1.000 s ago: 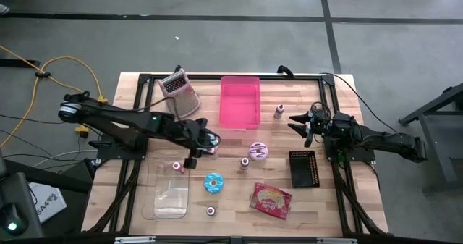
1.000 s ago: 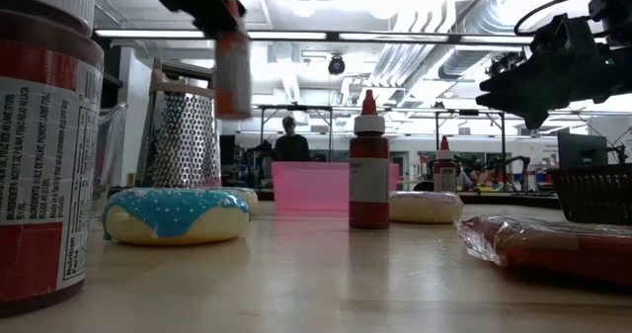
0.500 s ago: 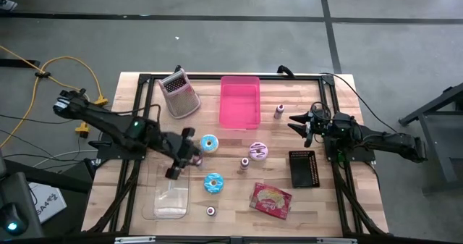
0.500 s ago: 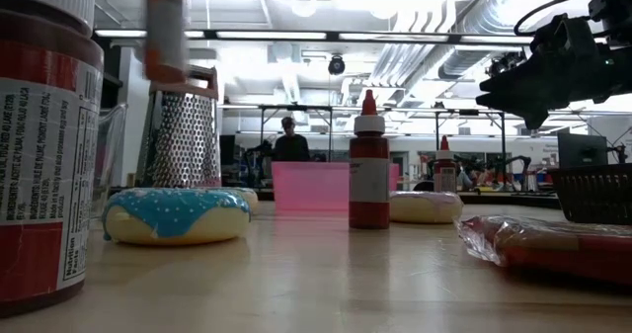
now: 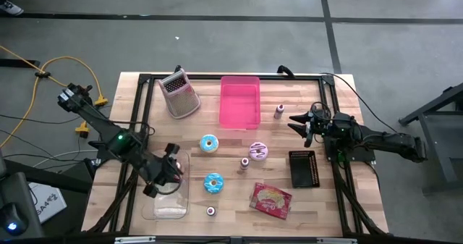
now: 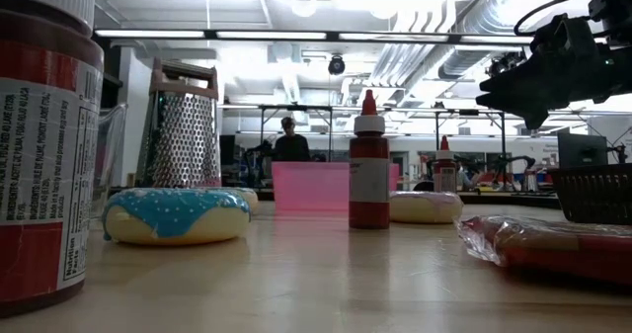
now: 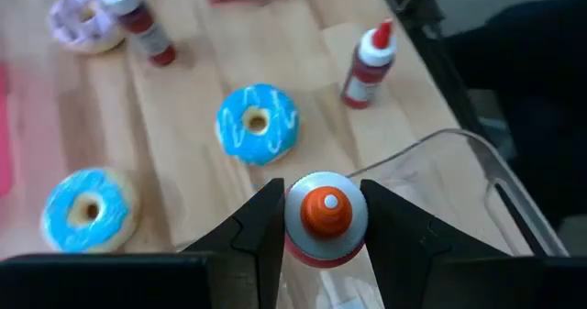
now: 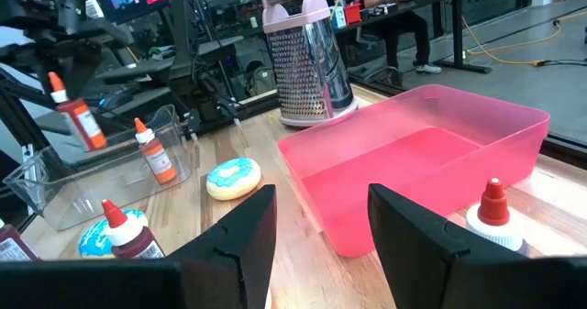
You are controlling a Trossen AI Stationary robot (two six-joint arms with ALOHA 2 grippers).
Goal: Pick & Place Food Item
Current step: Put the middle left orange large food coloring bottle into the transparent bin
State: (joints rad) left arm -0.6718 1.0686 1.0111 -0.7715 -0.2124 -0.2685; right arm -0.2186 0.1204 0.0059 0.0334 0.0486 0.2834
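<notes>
Left tool: the left tool (image 7: 316, 219) is closed part-way on a small sauce bottle (image 7: 326, 215) with an orange cap, one finger on each side of its neck; it hangs over the clear plastic container (image 5: 168, 193) at the front left of the tabletop (image 5: 340, 204).
Sauce bottle: clamped between the left tool's fingers and off the tabletop, above the far half of the clear container; whether its base already sits inside the walls I cannot tell.
Right tool: the right tool (image 5: 297, 122) waits at the right side of the tabletop, just beside the black mesh basket (image 5: 304, 169), fingers apart and empty.
Done so far: the pick looks complete, judged by the firm hold and the bottle's place over the container.
Left to do: lowering the bottle into the clear container and letting go; I judge this the placing step, not yet finished.
Inside the container: the right wrist view suggests another bottle may stand in it, but I cannot be sure.
Still on the tabletop: two blue-iced doughnuts (image 5: 213, 183), a pink-iced doughnut (image 5: 258, 151), several other small sauce bottles (image 5: 244, 163), a red packet (image 5: 271, 200), a box grater (image 5: 180, 95) and an empty pink bin (image 5: 239, 101).
Overall progress: one item mid-transfer; if the other foods are also to be moved, most of the job remains.
</notes>
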